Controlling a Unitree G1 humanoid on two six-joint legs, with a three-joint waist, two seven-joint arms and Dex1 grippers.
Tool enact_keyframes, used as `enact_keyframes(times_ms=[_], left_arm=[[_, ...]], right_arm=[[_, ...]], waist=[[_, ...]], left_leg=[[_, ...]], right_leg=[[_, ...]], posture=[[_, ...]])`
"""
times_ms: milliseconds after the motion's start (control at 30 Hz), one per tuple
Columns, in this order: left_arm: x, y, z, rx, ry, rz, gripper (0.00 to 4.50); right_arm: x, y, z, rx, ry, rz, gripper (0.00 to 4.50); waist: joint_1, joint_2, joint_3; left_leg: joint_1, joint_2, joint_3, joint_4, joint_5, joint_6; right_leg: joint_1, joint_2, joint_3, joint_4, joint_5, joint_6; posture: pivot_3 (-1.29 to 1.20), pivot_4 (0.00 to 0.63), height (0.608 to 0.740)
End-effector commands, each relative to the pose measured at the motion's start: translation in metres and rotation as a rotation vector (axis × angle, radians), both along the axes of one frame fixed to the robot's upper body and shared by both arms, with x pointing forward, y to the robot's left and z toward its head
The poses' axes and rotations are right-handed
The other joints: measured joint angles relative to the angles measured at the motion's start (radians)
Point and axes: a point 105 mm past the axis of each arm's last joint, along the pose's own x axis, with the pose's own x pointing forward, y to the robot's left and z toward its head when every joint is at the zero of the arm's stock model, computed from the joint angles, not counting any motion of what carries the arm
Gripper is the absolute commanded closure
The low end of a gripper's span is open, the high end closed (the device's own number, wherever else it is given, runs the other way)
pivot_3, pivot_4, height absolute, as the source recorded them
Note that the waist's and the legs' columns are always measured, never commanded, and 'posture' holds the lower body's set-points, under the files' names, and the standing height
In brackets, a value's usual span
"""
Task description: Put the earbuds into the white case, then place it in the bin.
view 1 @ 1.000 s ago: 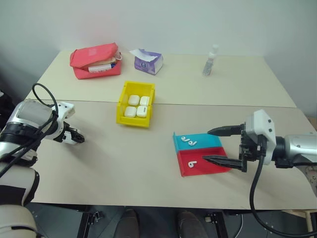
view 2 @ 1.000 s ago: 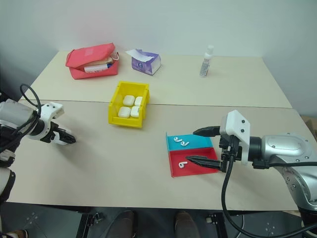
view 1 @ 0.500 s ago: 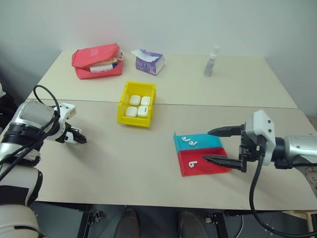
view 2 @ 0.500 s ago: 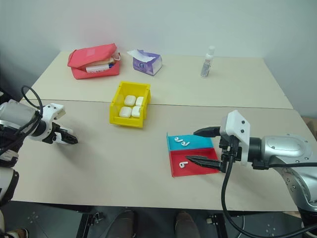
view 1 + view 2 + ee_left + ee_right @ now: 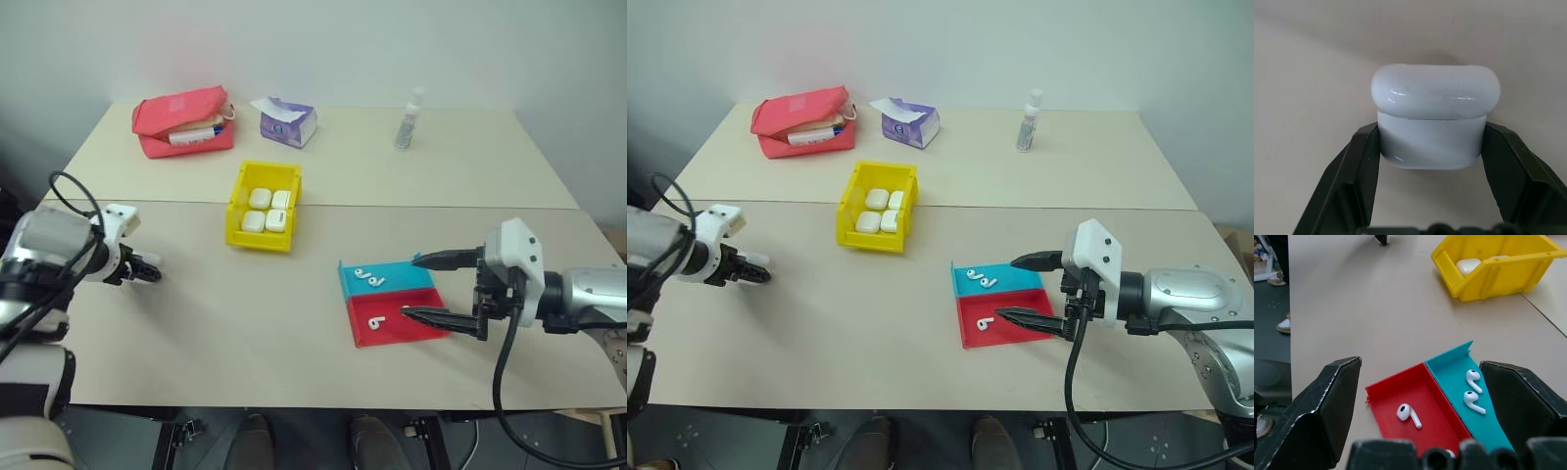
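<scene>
My left gripper (image 5: 147, 271) rests near the table's left edge. In the left wrist view its two fingers (image 5: 1364, 161) are shut on the white case (image 5: 1435, 112), whose lid is closed. Two earbuds (image 5: 370, 277) lie in a shallow teal tray (image 5: 416, 277), and another earbud (image 5: 376, 321) lies in the red tray (image 5: 421, 331) beside it. At the right end of these trays my right gripper (image 5: 411, 287) stands open and holds nothing. The yellow bin (image 5: 260, 241) sits left of centre with several white cases (image 5: 266, 210) in it.
Along the far edge of the table are a red pouch (image 5: 181, 122), a purple tissue pack (image 5: 287, 121) and a clear bottle with a white cap (image 5: 409, 122). Bare tabletop (image 5: 245, 313) lies between my left gripper and the trays.
The left gripper's fingers look drawn closer together than before, while its hand stays at about the same spot. The right arm has not moved. The camera view has shifted slightly.
</scene>
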Motion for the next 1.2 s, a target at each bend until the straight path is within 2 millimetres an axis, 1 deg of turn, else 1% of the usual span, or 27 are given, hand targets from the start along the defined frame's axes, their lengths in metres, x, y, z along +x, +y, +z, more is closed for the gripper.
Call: enact_keyframes(times_ms=[33, 100, 133, 167, 200, 233, 267, 333, 367, 433, 467, 533, 567, 600, 667, 767, 800, 900, 1000, 1100, 1200], left_arm=[[0.005, -0.005, 0.058, -0.015, -0.338, -0.036, 1.72], [0.005, -0.014, 0.081, -0.061, -0.535, -0.085, 1.72], [0.004, -0.018, 0.089, -0.072, -0.605, -0.104, 1.72], [0.005, -0.026, 0.101, -0.102, -0.732, -0.121, 1.72], [0.005, -0.031, 0.109, -0.123, -0.819, -0.122, 1.72], [0.006, -0.04, 0.116, -0.133, -0.897, -0.136, 1.72], [0.005, -0.051, 0.122, -0.192, -0.957, -0.166, 1.72], [0.0, -0.078, 0.131, -0.417, -1.045, -0.287, 1.72], [-0.002, -0.085, 0.134, -0.481, -1.065, -0.322, 1.72], [-0.006, -0.111, 0.135, -0.506, -1.1, -0.456, 1.72], [-0.012, -0.127, 0.136, -0.53, -1.111, -0.555, 1.72], [-0.032, -0.162, 0.137, -0.589, -1.13, -0.809, 1.72], [-0.041, -0.175, 0.135, -0.625, -1.123, -0.905, 1.72], [-0.05, -0.187, 0.133, -0.655, -1.12, -0.996, 1.72], [-0.06, -0.203, 0.128, -0.695, -1.107, -1.102, 1.72], [-0.07, -0.22, 0.115, -0.708, -1.064, -1.241, 1.72], [-0.071, -0.225, 0.113, -0.715, -1.063, -1.274, 1.72], [-0.077, -0.237, 0.114, -0.793, -1.082, -1.341, 1.72], [-0.082, -0.242, 0.113, -0.828, -1.094, -1.396, 1.72], [-0.084, -0.244, 0.111, -0.829, -1.104, -1.413, 1.72], [-0.087, -0.244, 0.112, -0.848, -1.119, -1.403, 1.72]], right_arm=[[0.001, 0.001, 0.012, 0.002, -0.064, 0.016, 0.0], [0.002, 0.001, 0.013, 0.004, -0.067, 0.015, 0.0], [0.002, 0.001, 0.013, 0.004, -0.067, 0.014, 0.0], [0.002, 0.001, 0.012, 0.001, -0.069, 0.016, 0.0], [0.002, 0.001, 0.012, -0.002, -0.07, 0.018, 0.0], [0.002, 0.003, 0.012, -0.01, -0.073, 0.026, 0.0], [0.003, 0.004, 0.012, -0.02, -0.079, 0.031, 0.0], [0.005, 0.007, 0.012, -0.05, -0.092, 0.033, 0.0], [0.006, 0.007, 0.012, -0.059, -0.095, 0.032, 0.0], [0.009, 0.011, 0.012, -0.11, -0.119, 0.025, 0.0], [0.011, 0.012, 0.011, -0.133, -0.124, 0.018, 0.0], [0.018, 0.011, 0.002, -0.258, -0.117, -0.031, 0.0], [0.022, 0.009, -0.002, -0.301, -0.096, -0.062, 0.0], [0.024, 0.008, -0.005, -0.333, -0.082, -0.08, 0.0], [0.024, 0.007, -0.011, -0.38, -0.029, -0.094, 0.0], [0.023, 0.008, -0.018, -0.437, 0.026, -0.108, 0.0], [0.022, 0.009, -0.021, -0.461, 0.044, -0.103, 0.18], [0.02, 0.012, -0.029, -0.52, 0.092, -0.094, 0.86], [0.022, 0.013, -0.037, -0.583, 0.124, -0.106, 1.88], [0.026, 0.008, -0.048, -0.671, 0.144, -0.137, 1.88], [0.028, 0.006, -0.054, -0.7, 0.163, -0.145, 1.88]], waist=[[0.0, 0.0, 0.0], [0.0, 0.0, 0.0], [0.0, 0.0, 0.0], [0.002, 0.0, 0.0], [0.005, 0.0, 0.0], [0.009, 0.0, 0.0], [0.012, 0.0, 0.0], [0.015, 0.0, 0.0], [0.016, 0.0, 0.0], [0.015, 0.0, 0.0], [0.015, 0.0, 0.0], [0.014, 0.0, 0.0], [0.014, 0.0, 0.0], [0.014, 0.0, 0.0], [0.013, 0.0, 0.0], [0.009, 0.001, -0.001], [0.007, 0.001, -0.001], [0.004, 0.001, -0.001], [0.0, 0.001, -0.001], [-0.003, 0.001, -0.001], [-0.004, 0.001, -0.001]], left_leg=[[-0.001, 0.0, -0.001, 0.0, 0.0, 0.0], [0.0, 0.0, -0.001, 0.0, 0.0, 0.0], [0.0, 0.0, -0.001, 0.001, 0.0, 0.0], [0.0, 0.0, -0.001, 0.001, 0.0, 0.0], [0.0, 0.0, -0.001, 0.001, 0.0, 0.0], [0.001, 0.0, -0.002, 0.002, 0.0, 0.0], [0.001, 0.0, -0.002, 0.003, 0.0, 0.0], [0.002, 0.0, -0.003, 0.004, 0.0, 0.0], [0.003, 0.0, -0.003, 0.005, 0.0, 0.0], [0.004, 0.0, -0.004, 0.005, 0.0, 0.0], [0.004, 0.0, -0.004, 0.005, 0.0, 0.0], [0.005, -0.001, -0.004, 0.005, 0.0, 0.0], [0.004, -0.001, -0.004, 0.005, 0.0, 0.0], [0.004, -0.001, -0.004, 0.005, 0.0, 0.0], [0.005, -0.001, -0.004, 0.005, 0.0, 0.0], [0.005, -0.001, -0.004, 0.005, 0.0, 0.0], [0.005, -0.001, -0.004, 0.005, 0.0, 0.0], [0.005, -0.001, -0.004, 0.005, 0.0, 0.0], [0.005, -0.001, -0.005, 0.006, 0.0, 0.0], [0.004, -0.001, -0.006, 0.005, 0.0, 0.0], [0.004, -0.001, -0.006, 0.005, 0.0, 0.0]], right_leg=[[0.0, 0.0, -0.001, 0.0, 0.0, 0.0], [0.0, -0.001, -0.001, 0.0, 0.0, 0.0], [0.001, -0.001, -0.001, 0.0, 0.0, 0.0], [0.001, -0.001, -0.001, 0.0, 0.0, 0.0], [0.002, -0.001, -0.002, 0.0, 0.0, 0.0], [0.003, -0.001, -0.002, 0.0, 0.0, 0.0], [0.004, -0.001, -0.003, 0.0, 0.0, 0.0], [0.006, -0.001, -0.003, 0.0, 0.001, 0.001], [0.008, -0.001, -0.003, -0.001, 0.001, 0.001], [0.009, -0.001, -0.004, -0.001, 0.001, 0.001], [0.009, -0.001, -0.004, -0.001, 0.001, 0.001], [0.01, -0.001, -0.004, -0.002, 0.001, 0.001], [0.01, -0.001, -0.004, -0.002, 0.001, 0.001], [0.01, -0.001, -0.004, -0.003, 0.001, 0.001], [0.01, -0.001, -0.004, -0.003, 0.001, 0.001], [0.01, -0.001, -0.004, -0.003, 0.001, 0.001], [0.01, -0.001, -0.004, -0.003, 0.001, 0.001], [0.011, -0.001, -0.004, -0.003, 0.001, 0.001], [0.011, -0.001, -0.004, -0.003, 0.001, 0.001], [0.011, -0.001, -0.005, -0.003, 0.001, 0.001], [0.011, -0.001, -0.005, -0.004, 0.0, 0.001]], posture=[[0.0, 0.15, 0.74], [0.0, 0.15, 0.74], [0.0, 0.15, 0.74], [0.0, 0.15, 0.74], [0.0, 0.15, 0.74], [0.0, 0.15, 0.74], [0.0, 0.15, 0.74], [0.0, 0.15, 0.74], [0.0, 0.15, 0.74], [0.0, 0.15, 0.74], [0.0, 0.15, 0.74], [0.0, 0.15, 0.74], [0.0, 0.15, 0.74], [0.0, 0.15, 0.74], [0.0, 0.15, 0.74], [0.0, 0.15, 0.74], [0.0, 0.15, 0.74], [0.0, 0.15, 0.74], [0.0, 0.15, 0.74], [0.0, 0.15, 0.74], [0.0, 0.15, 0.74]])
